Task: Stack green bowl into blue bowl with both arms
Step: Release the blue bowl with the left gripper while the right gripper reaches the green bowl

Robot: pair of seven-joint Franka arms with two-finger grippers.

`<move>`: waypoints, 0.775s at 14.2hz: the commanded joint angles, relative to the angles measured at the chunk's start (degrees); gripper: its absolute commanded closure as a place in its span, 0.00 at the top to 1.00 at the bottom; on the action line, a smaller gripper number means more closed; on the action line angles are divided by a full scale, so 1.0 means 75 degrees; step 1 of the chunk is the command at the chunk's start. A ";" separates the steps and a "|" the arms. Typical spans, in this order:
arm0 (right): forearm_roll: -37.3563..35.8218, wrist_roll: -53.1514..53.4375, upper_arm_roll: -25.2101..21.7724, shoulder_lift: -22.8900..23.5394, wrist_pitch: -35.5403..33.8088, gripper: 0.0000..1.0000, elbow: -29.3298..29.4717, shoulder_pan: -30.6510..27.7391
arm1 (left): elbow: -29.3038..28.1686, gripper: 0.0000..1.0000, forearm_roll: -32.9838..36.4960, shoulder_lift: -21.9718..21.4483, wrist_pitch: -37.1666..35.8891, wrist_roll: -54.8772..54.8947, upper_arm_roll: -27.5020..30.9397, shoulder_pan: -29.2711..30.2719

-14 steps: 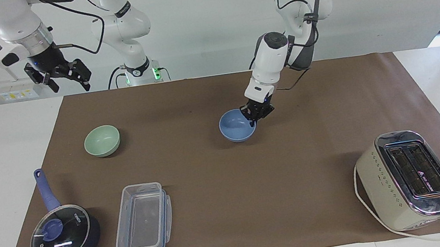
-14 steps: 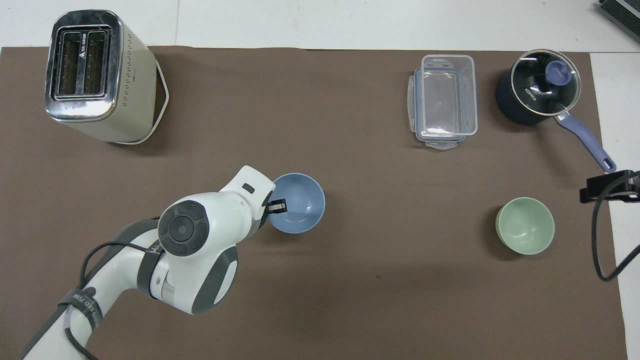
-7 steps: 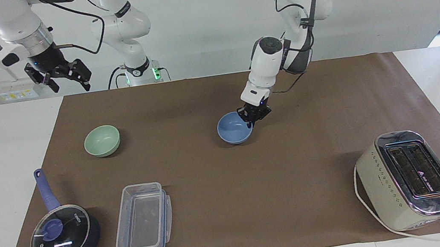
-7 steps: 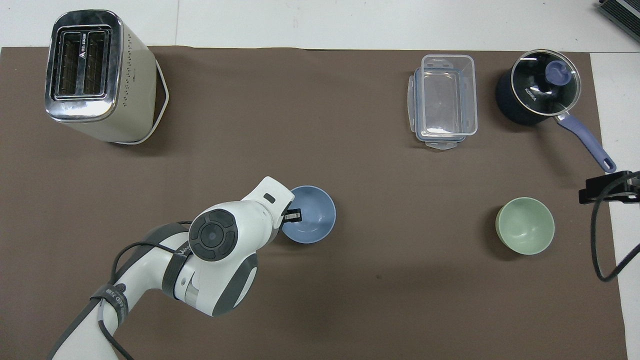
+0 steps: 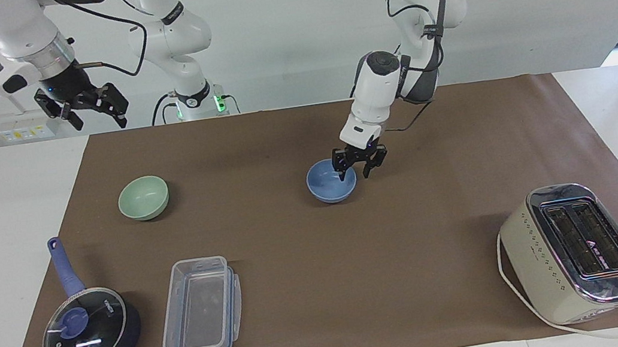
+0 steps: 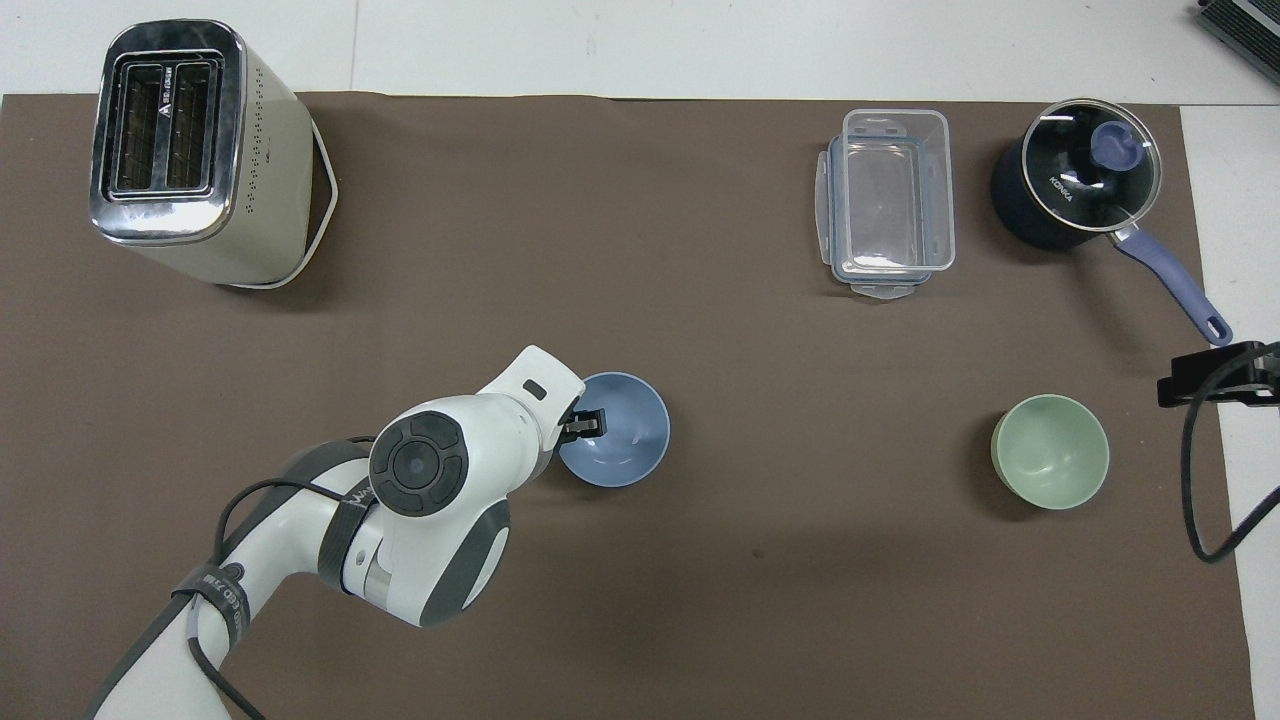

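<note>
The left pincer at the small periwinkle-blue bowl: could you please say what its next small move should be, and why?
Probably lift the left pincer straight up, clear of the small periwinkle-blue bowl. Its fingers stand open astride the rim, and the bowl rests on the brown mat. The pale mint-green bowl sits untouched toward the right arm's end, where the open right pincer waits.

You can count two bowls: one green bowl (image 5: 143,197) and one blue bowl (image 5: 330,190). You also see one toaster (image 5: 575,252), one pot with a glass lid (image 5: 89,330), one clear plastic box (image 5: 200,305) and two robot arms.
</note>
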 commanded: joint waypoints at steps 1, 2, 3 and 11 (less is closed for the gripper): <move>0.0018 0.0002 0.0007 -0.0175 0.0340 1.00 -0.0275 -0.0046 | 0.0004 1.00 0.0193 -0.0453 -0.0411 0.0721 0.0019 0.0488; 0.0018 -0.0010 0.0019 -0.0163 0.0388 1.00 -0.0287 -0.0034 | 0.0015 1.00 0.0193 -0.0675 -0.0808 0.1108 0.0019 0.0803; 0.0018 -0.0045 0.0019 -0.0128 0.0412 1.00 -0.0357 -0.0034 | 0.0015 1.00 0.0205 -0.0863 -0.1090 0.1483 0.0019 0.1073; 0.0042 -0.1414 0.0019 0.0480 0.2974 1.00 -0.2418 -0.0069 | 0.2038 1.00 0.0814 -0.1264 -0.3783 0.5175 0.0007 0.3640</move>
